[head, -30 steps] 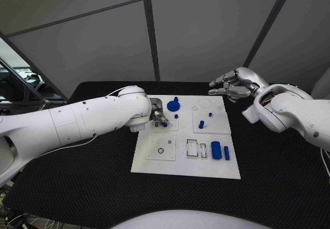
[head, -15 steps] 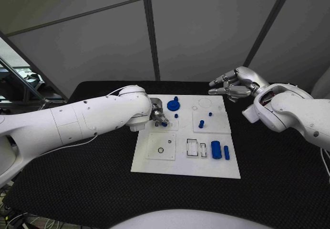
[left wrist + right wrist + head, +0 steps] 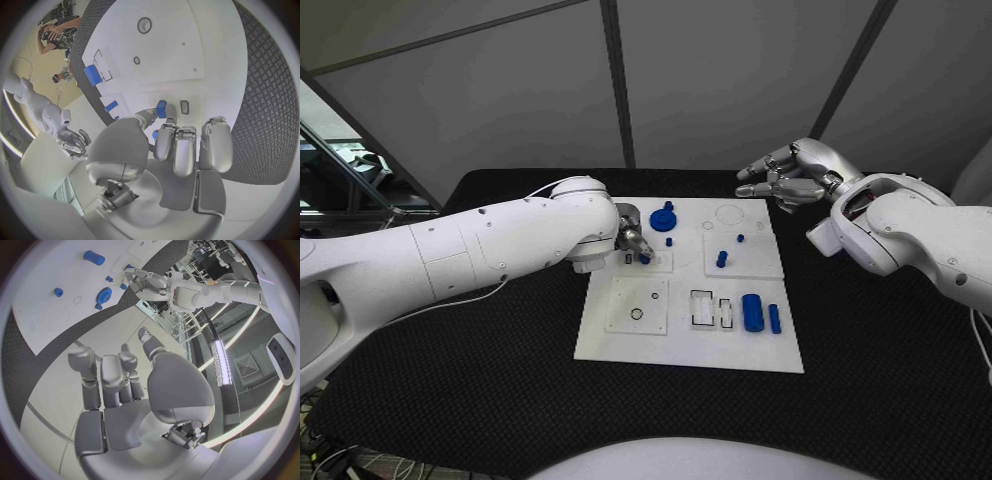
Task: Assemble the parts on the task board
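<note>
One small blue part (image 3: 161, 109) pinched in left hand (image 3: 181, 150), right hand (image 3: 788, 178) empty, fingers apart.

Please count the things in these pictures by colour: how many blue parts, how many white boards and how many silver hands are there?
Blue parts: 9, one of them pinched by the left hand
White board: 1
Silver hands: 2, the left hand and the right hand
Total: 12
</note>
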